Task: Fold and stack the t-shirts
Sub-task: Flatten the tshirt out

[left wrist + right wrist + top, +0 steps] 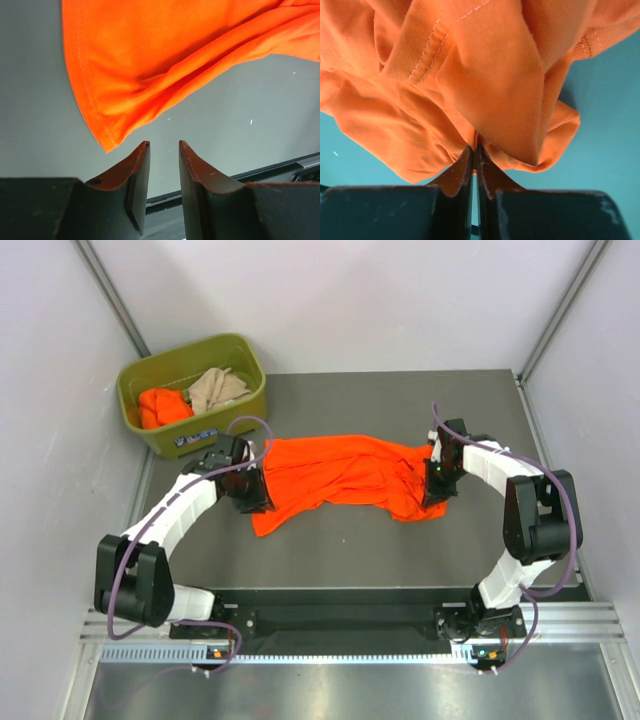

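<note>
A bright orange t-shirt point(335, 478) lies crumpled and stretched across the middle of the dark table. My right gripper point(434, 486) is shut on a bunched fold at its right end; in the right wrist view the cloth point(470, 85) is pinched between the closed fingertips point(475, 149). My left gripper point(253, 499) is open and empty at the shirt's left edge; in the left wrist view the hemmed corner point(107, 137) hangs just beyond my fingertips point(164, 145), not touching. Another orange t-shirt point(162, 405) and a beige-tan one point(216, 388) lie in the bin.
The olive-green plastic bin point(236, 350) stands at the back left corner of the table. Grey walls close in on both sides. The table's front edge with a metal rail point(350, 625) runs between the arm bases.
</note>
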`<action>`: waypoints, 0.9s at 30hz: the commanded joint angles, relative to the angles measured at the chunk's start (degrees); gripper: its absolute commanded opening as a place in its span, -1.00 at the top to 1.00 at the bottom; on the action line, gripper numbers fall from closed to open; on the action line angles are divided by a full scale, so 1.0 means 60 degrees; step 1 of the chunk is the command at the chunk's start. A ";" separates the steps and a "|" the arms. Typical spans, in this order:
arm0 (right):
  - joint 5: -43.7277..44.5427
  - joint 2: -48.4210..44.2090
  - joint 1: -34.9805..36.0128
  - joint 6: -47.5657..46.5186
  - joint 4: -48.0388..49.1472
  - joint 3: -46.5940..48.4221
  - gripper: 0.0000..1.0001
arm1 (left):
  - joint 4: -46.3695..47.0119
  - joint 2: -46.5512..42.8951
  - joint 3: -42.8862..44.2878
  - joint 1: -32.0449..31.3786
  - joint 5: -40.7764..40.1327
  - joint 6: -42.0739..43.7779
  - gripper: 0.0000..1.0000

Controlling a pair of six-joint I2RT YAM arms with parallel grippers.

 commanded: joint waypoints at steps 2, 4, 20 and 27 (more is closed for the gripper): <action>-0.0038 -0.0296 0.0135 -0.0166 0.0083 0.0441 1.00 | 0.0033 -0.0533 -0.0239 0.0059 -0.0558 -0.0444 0.29; -0.0038 -0.0457 0.0135 -0.0166 -0.0180 0.0675 1.00 | -0.0084 -0.0534 -0.0356 0.0118 -0.0940 -0.0767 0.25; -0.0448 -0.1630 0.0179 -0.0195 -0.0650 0.0675 1.00 | -0.0041 -0.0710 -0.1924 0.1187 -0.0766 -0.2995 -0.04; -0.0448 -0.1615 0.0193 -0.0254 -0.0752 0.0909 1.00 | 0.0311 0.0051 -0.2071 0.1187 -0.0473 -0.3346 0.05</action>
